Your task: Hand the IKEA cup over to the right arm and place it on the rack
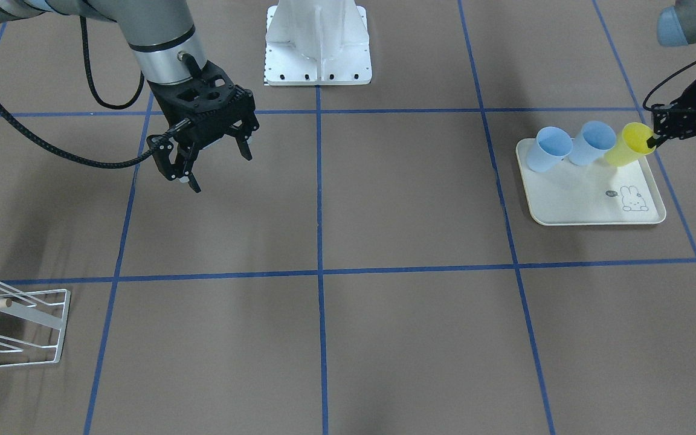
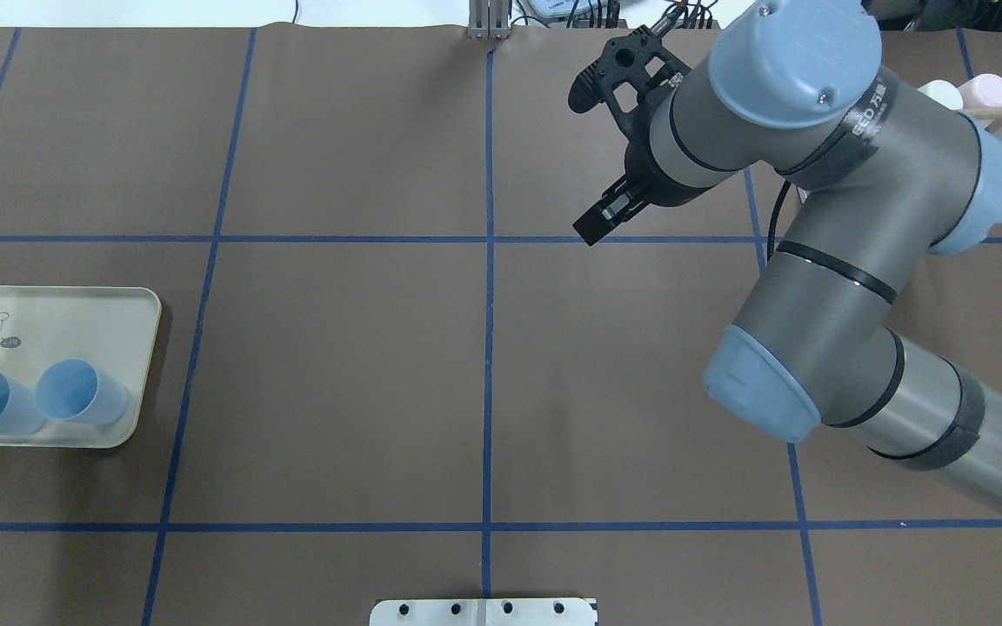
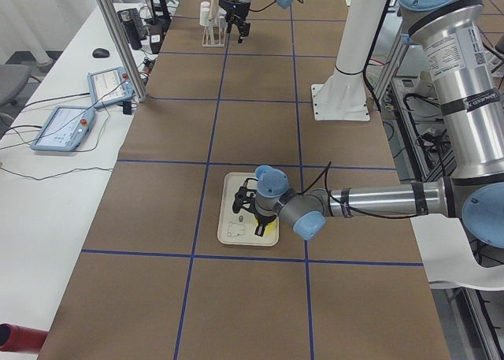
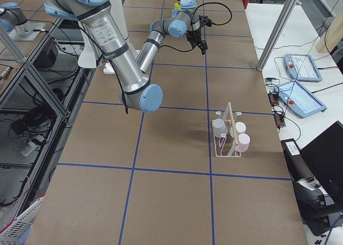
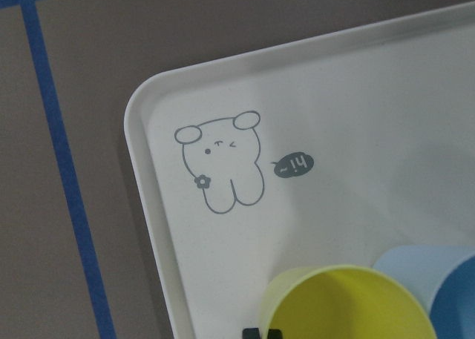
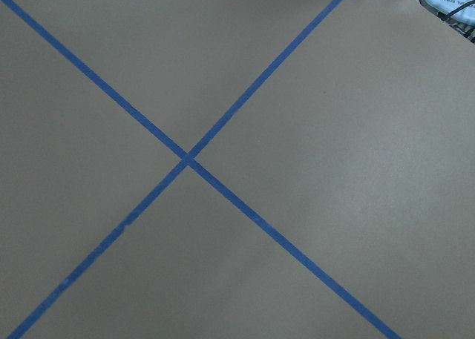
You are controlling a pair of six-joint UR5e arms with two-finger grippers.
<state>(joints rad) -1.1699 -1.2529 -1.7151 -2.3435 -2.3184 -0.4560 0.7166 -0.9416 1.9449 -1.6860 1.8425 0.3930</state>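
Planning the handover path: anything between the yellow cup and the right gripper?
Two blue cups stand beside the yellow cup on the tray, on the right gripper's side. Past them only bare table shows.

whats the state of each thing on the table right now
tray: flat on the table
blue cups: upright on the tray, untouched
yellow cup: mouth up, over the tray, rim gripped
left gripper: shut on yellow cup's rim
right gripper: open, empty, above bare table
rack: holds other cups
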